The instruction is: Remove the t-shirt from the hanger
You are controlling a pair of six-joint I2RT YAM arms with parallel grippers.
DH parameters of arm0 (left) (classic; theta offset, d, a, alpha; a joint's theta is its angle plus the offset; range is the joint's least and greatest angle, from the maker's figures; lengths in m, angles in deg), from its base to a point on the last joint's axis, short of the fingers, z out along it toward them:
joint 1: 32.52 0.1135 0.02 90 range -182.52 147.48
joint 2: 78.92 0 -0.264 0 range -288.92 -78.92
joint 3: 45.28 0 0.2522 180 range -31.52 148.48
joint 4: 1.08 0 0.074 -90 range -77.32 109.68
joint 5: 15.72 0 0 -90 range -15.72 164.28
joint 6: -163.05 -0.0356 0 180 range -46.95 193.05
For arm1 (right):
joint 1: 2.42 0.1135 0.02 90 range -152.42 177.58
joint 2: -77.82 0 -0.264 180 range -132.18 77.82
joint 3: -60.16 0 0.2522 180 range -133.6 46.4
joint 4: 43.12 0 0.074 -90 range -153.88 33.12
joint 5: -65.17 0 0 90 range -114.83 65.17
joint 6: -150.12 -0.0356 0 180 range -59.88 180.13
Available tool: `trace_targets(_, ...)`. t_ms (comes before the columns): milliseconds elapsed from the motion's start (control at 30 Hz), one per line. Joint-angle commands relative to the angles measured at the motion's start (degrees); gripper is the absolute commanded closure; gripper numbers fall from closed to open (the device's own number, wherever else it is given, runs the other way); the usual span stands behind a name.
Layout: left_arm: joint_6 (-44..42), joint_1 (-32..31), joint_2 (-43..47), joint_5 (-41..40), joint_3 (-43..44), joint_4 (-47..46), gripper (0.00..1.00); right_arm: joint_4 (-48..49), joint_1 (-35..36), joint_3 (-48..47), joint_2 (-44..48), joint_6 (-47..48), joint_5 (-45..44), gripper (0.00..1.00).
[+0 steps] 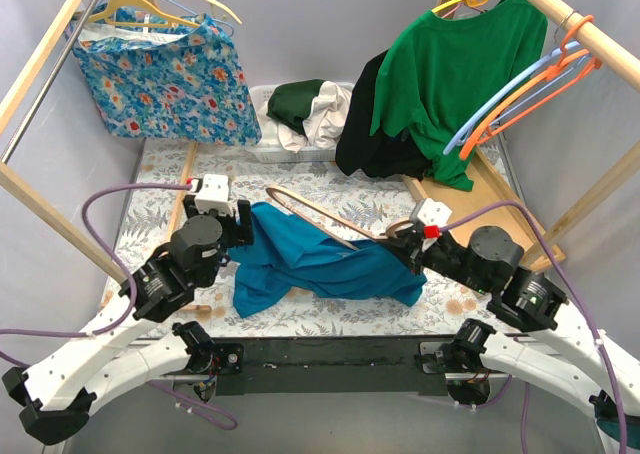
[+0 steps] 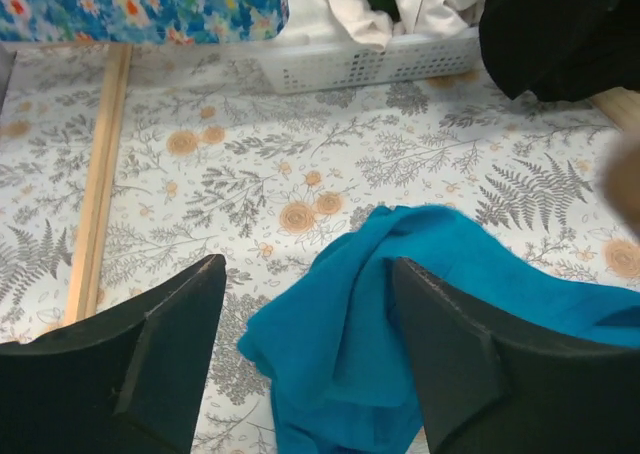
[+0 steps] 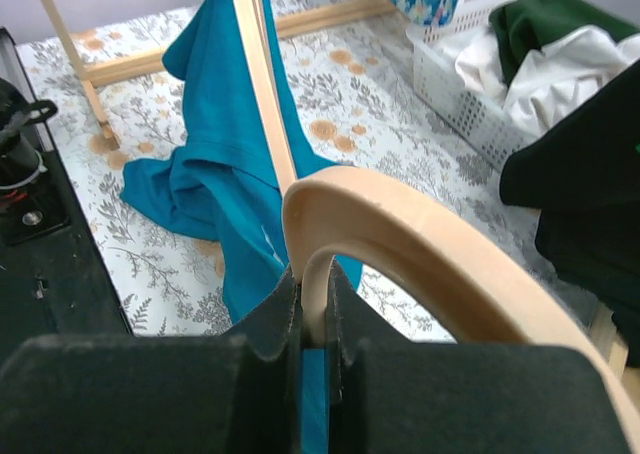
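t-shirt (image 1: 330,269): teal cloth, soft, matt, creased
hanger (image 3: 420,224) in right claw (image 3: 314,309): pale wood, smooth
basket (image 2: 380,64): white plastic, perforated
table (image 2: 200,174): matt floral print

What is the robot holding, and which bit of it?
The right gripper pinches the wooden hanger at its curved part. The left gripper is open over the blue t-shirt, holding nothing.

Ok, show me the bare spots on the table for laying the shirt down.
Bare floral tablecloth lies between the white perforated plastic basket and the crumpled teal t-shirt, and left of it toward the wooden slat. Centre is crowded: shirt and curved wooden hanger.
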Motion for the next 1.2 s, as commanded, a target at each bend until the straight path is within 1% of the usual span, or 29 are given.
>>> trace_targets(0, -1.5, 0.0, 4.1, 3.0, 4.9, 3.4, 0.26, 4.4, 0.1, 0.2, -3.5, -2.5, -4.0, 0.99)
trace_targets(67, -2.1, 0.0, 6.4, 3.4, 7.0, 4.3, 0.21, 4.8, 0.1, 1.1, -5.3, -2.4, -3.4, 0.99)
trace_targets(133, -3.1, 0.0, 8.8, 4.7, 8.1, 5.5, 0.20, 4.9, 0.1, 3.0, -6.3, -2.3, -2.7, 0.99)
trace_targets(200, -3.5, 0.0, 10.2, 7.3, 9.1, 7.0, 0.19, 4.9, 0.1, 3.9, -7.4, -2.4, 1.3, 0.99)
trace_targets(233, -4.8, 0.0, 10.9, 14.4, 9.2, 7.7, 0.19, 4.7, 0.1, 4.5, -7.7, -2.4, 3.5, 0.99)
trace_targets(267, -5.5, 0.0, 11.9, 18.1, 9.2, 8.5, 0.19, 4.4, 0.1, 4.7, -8.1, -1.9, 8.8, 0.99)
trace_targets(333, -6.1, 0.0, 12.6, 25.4, 8.9, 10.3, 0.19, 3.7, 0.1, 4.8, -8.2, -1.3, 13.6, 0.99)
trace_targets(367, -6.6, 0.0, 13.1, 31.5, 8.6, 10.8, 0.20, 2.9, 0.1, 4.4, -8.4, -0.8, 17.3, 0.99)
trace_targets(433, -7.0, 0.0, 13.2, 36.3, 7.6, 12.4, 0.20, 1.6, 0.1, 3.8, -8.6, -0.2, 19.9, 0.99)
trace_targets(533, -7.7, 0.0, 12.4, 47.6, 7.9, 14.2, 0.20, -1.2, 0.1, 2.2, -9.8, 0.7, 23.1, 0.99)
trace_targets(567, -8.0, 0.0, 12.2, 49.5, 8.0, 14.3, 0.20, -2.2, 0.1, 1.6, -10.3, 0.7, 24.2, 0.99)
trace_targets(600, -8.2, 0.0, 12.0, 53.8, 7.9, 14.1, 0.20, -2.5, 0.1, 1.5, -10.5, 0.7, 24.5, 0.99)
trace_targets(700, -8.8, 0.0, 11.4, 59.4, 7.4, 13.9, 0.20, -2.9, 0.1, 1.3, -10.4, 0.8, 25.1, 0.99)
trace_targets(867, -8.9, 0.0, 8.5, 64.8, 7.0, 14.1, 0.25, -3.9, 0.2, 0.9, -8.8, 0.9, 26.7, 0.99)
trace_targets(967, -8.8, 0.0, 7.1, 65.2, 6.8, 13.9, 0.26, -4.9, 0.1, 0.2, -7.8, 1.4, 27.2, 0.99)
trace_targets(1167, -8.2, 0.0, 4.7, 66.6, 6.6, 13.8, 0.27, -6.6, 0.1, -1.0, -6.0, 2.1, 26.9, 0.99)
